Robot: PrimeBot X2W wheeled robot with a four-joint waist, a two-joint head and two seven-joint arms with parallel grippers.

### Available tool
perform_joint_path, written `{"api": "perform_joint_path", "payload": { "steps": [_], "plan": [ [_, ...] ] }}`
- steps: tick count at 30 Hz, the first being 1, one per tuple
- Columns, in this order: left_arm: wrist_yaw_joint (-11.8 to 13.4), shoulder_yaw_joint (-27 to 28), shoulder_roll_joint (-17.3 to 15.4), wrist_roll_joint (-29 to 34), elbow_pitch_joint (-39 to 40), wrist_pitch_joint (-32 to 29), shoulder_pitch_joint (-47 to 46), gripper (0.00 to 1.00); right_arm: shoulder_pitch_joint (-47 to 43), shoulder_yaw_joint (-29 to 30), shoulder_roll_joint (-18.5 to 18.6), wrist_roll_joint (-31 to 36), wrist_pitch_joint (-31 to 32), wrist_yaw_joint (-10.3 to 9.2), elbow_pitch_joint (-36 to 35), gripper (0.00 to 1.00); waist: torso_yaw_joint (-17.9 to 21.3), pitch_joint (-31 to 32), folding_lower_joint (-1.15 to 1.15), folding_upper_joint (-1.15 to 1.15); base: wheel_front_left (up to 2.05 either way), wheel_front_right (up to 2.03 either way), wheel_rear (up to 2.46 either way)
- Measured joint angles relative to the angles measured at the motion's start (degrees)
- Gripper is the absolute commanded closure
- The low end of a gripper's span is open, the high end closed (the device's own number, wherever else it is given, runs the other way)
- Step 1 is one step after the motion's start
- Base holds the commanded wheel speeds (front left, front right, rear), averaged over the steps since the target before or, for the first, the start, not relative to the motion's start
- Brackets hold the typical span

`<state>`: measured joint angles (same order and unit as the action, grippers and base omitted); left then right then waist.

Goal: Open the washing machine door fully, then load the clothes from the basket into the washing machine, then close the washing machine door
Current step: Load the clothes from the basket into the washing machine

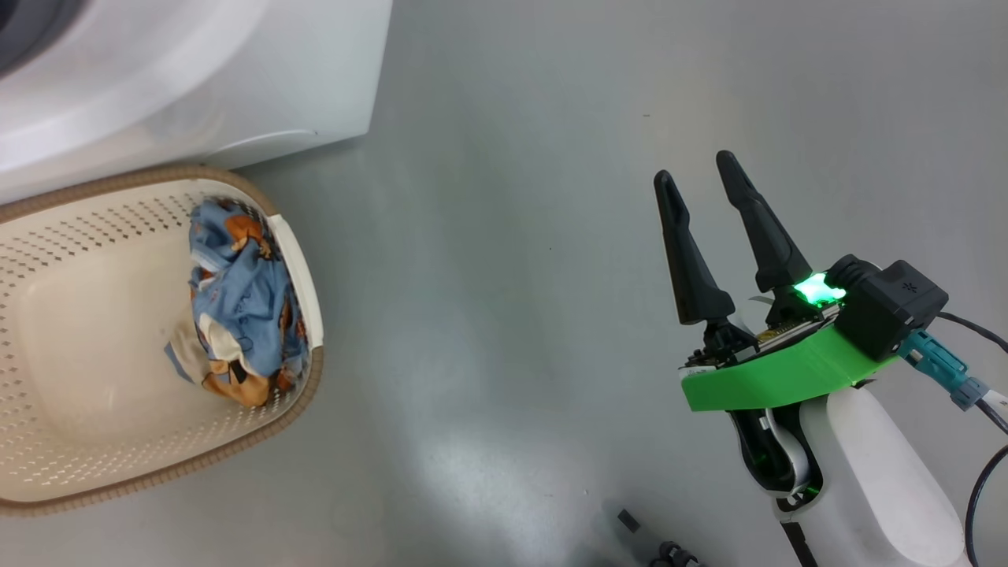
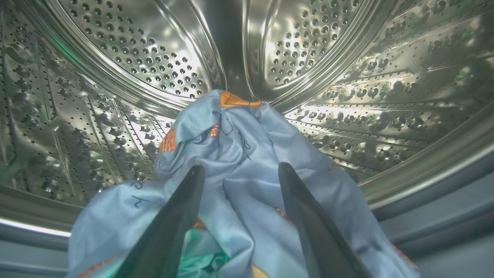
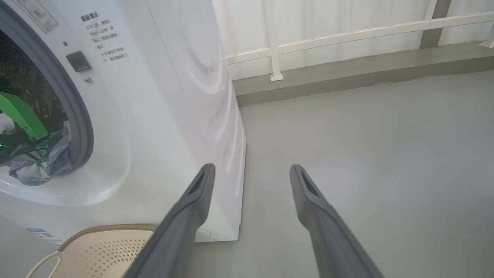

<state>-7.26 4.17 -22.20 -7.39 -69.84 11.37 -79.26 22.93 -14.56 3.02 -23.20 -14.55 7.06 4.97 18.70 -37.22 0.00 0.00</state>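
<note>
left gripper [image 2: 241, 166] open in the drum [image 2: 115, 58], 1 clothes bundle [image 2: 239, 131] draped between its fingers, may snag and drag back out on withdrawal; right gripper [image 1: 694, 165] open, idle.

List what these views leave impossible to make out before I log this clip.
- Head view: the left end of the basket is cut off by the frame edge, and the bundle of clothes hides whatever lies under it.
- Left wrist view: the floor of the drum is covered by the cloth and the left gripper.
- Right wrist view: the printed text on the washing machine is too small to read.
</note>
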Motion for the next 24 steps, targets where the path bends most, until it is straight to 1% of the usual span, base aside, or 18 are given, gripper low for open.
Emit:
{"api": "perform_joint_path", "payload": {
  "steps": [7,11,17,24],
  "plan": [
    [-0.01,0.05,0.36,-0.92,-2.13,2.22,-0.92,0.0,0.01,-0.01,0.0,0.0,0.0,0.0,0.25,0.0,-0.44,1.09,0.0,0.0,0.0,0.0,0.0],
    [-0.02,1.35,2.09,-3.59,-0.57,2.91,-0.17,0.0,0.0,0.12,0.0,0.04,0.0,0.0,0.37,0.0,-0.69,1.83,0.0,0.0,0.0,0.0,0.0],
    [-0.03,3.07,4.05,-7.62,10.2,3.33,6.83,0.0,0.0,1.01,0.0,0.29,0.0,0.0,0.49,0.0,-1.33,2.67,0.0,0.0,0.0,0.0,0.0],
    [-0.1,3.45,5.81,-10.14,19.31,3.33,15.5,0.0,-0.02,2.2,0.08,1.58,0.0,0.0,0.76,0.0,-2.46,3.84,0.0,0.0,0.0,0.0,0.0]
  ]
}}
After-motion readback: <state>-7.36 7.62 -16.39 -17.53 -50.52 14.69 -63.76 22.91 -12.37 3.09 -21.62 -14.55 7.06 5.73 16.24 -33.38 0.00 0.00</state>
